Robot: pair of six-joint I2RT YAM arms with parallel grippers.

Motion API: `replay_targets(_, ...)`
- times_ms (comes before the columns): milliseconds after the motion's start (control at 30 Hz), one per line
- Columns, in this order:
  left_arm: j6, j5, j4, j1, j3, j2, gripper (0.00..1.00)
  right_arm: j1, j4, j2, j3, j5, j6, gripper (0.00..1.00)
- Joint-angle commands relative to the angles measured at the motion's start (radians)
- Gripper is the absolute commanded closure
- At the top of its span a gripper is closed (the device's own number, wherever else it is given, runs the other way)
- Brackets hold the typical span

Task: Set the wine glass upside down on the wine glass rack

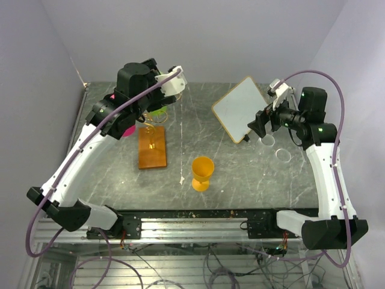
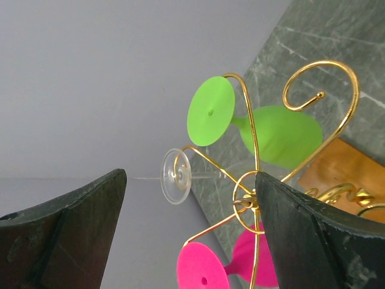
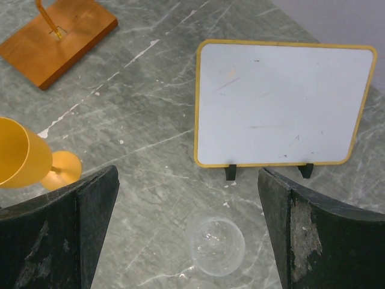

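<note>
- Dark fingers (image 3: 66, 235) of the right gripper (image 3: 187, 180) are held wide apart with nothing between them. The right arm is reached forward and the wrist pitched down toward the table (image 3: 150, 120).
- High on the other side, the left arm is raised and folded over the wine glass rack (image 1: 152, 150). The left gripper (image 2: 191, 180) is spread and empty, aimed at the gold wire hooks.
- Three glasses are seen hung upside down on the rack: a green glass (image 2: 280, 135), a pink glass (image 2: 201, 271) and a clear one, its foot (image 2: 176, 176) lodged in a wire loop.
- A clear wine glass (image 3: 215, 245) stands on the table below the right gripper, just in front of a whiteboard (image 3: 283, 102). It is ungripped and well apart from the rack.
- The approach to pick-up is judged to be the step in hand. Next, a lowering, a gentle closing on the glass, an inversion and a free hook are called for.
- A yellow goblet (image 1: 203, 173) is left upright, near the rack's base.
</note>
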Motion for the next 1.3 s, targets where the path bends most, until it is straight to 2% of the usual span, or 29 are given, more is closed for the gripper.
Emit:
replay_targets(0,-0.093,0.111,-0.049,0.019,0.047,-0.030,0.01,-0.019,-0.007,-0.007,0.029,0.041,0.004,0.00)
replay_targets(200,-0.122,0.270,-0.137,0.028,0.064,-0.061,0.01,-0.065,-0.015,-0.043,0.025,0.159,-0.002,0.00)
replay_targets(433,-0.172,0.486,-0.221,0.038,0.088,-0.083,0.01,-0.203,-0.063,-0.104,0.017,0.199,0.004,0.00)
replay_targets(600,-0.197,0.567,-0.242,0.045,0.083,-0.090,0.01,-0.254,-0.153,-0.125,-0.002,0.232,0.004,0.02)
replay_targets(767,-0.206,0.588,-0.232,0.044,0.065,-0.087,0.01,-0.253,-0.289,-0.047,0.021,0.267,0.000,0.14)
replay_targets(933,-0.201,0.592,-0.219,0.045,0.040,-0.089,0.01,-0.252,-0.303,-0.014,0.003,0.295,0.013,0.18)
replay_targets(1267,-0.190,0.576,-0.210,0.045,0.007,-0.099,0.01,-0.199,-0.313,0.099,0.023,0.351,0.034,0.41)
